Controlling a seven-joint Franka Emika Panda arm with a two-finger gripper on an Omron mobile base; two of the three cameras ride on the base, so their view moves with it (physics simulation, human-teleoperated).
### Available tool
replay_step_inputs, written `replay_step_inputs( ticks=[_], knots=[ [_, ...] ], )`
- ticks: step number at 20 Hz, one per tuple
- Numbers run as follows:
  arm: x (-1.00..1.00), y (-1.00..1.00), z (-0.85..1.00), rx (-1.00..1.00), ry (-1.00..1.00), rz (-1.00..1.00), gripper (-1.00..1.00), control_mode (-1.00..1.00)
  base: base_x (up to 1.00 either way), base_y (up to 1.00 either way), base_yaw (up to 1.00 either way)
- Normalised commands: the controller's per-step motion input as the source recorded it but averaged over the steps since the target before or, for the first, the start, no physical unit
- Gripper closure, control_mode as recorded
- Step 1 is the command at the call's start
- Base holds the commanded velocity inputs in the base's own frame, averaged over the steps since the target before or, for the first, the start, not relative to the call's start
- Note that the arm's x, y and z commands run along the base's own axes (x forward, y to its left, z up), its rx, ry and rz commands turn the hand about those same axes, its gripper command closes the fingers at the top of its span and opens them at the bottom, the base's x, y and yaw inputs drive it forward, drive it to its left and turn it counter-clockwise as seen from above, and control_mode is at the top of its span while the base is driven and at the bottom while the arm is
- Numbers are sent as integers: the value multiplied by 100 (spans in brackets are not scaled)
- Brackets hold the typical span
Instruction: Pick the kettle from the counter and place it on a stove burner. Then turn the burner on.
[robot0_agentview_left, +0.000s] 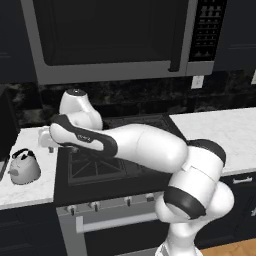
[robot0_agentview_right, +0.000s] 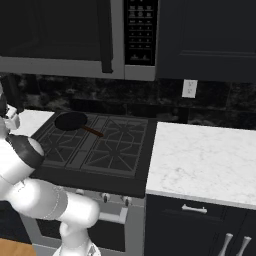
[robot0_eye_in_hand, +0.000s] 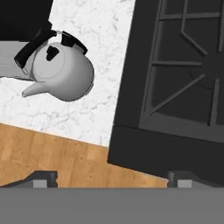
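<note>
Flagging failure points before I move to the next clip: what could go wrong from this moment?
1. The kettle sits off to the side of the open pincer, so a straight descent would likely miss its arched handle.
2. It stands near the front edge of the narrow counter; a nudge could tip it off.
3. The frying pan occupies one burner, limiting placement.

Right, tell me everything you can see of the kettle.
The kettle is small, squat and rounded, with a smooth pale silver-grey body that looks like metal. It has a black arched handle, a black lid knob and a short spout. It stands upright on the narrow white marble counter, left of the black cooktop and apart from it. In the hand view it sits up and to the left of the open gripper. Nothing touches it but the counter.
</note>
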Motion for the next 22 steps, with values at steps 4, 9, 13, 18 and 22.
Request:
replay_step_inputs(
  ticks=[4, 9, 13, 18, 22],
  knots=[
    [2, 100, -7, 7, 0, -5, -100, -100, 0, 0, 0],
    [17, 84, 0, -4, 0, -4, -100, -100, 0, 0, 0],
    [33, 54, 0, -2, 0, -8, -100, -100, 0, 0, 0],
    [35, 31, 0, 0, 0, -8, -100, -100, 0, 0, 0],
    [39, 29, 0, 0, 0, -6, -100, -100, 0, 0, 0]
  ],
)
